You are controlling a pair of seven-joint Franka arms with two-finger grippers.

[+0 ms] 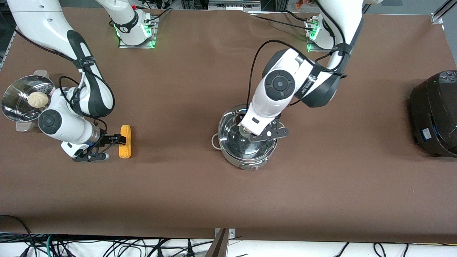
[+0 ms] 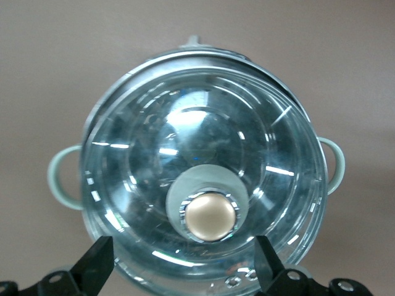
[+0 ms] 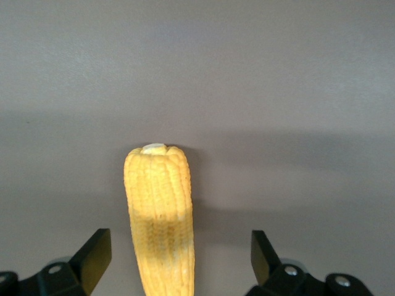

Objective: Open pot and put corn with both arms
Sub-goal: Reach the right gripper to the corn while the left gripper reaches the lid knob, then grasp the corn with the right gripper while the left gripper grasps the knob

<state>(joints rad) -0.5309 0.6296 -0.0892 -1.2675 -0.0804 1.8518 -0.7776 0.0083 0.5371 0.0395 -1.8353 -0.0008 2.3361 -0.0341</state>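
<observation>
The shiny steel pot [image 1: 246, 162] stands mid-table with its glass lid [image 1: 242, 146] on it. My left gripper [image 1: 262, 137] hovers just over the lid. In the left wrist view the lid [image 2: 203, 142] fills the frame, and the open left gripper [image 2: 183, 262] has its fingers wide on either side of the brass knob [image 2: 210, 216], not touching it. The yellow corn [image 1: 125, 141] lies on the table toward the right arm's end. My right gripper [image 1: 113, 147] is low beside it. In the right wrist view the corn [image 3: 159, 209] lies between the fingers of the open right gripper [image 3: 179, 256], untouched.
A perforated steel steamer pot [image 1: 14, 107] holding a white bun [image 1: 38, 100] stands at the right arm's end of the table, close to that arm's wrist. A large black cooker [image 1: 433, 112] stands at the left arm's end.
</observation>
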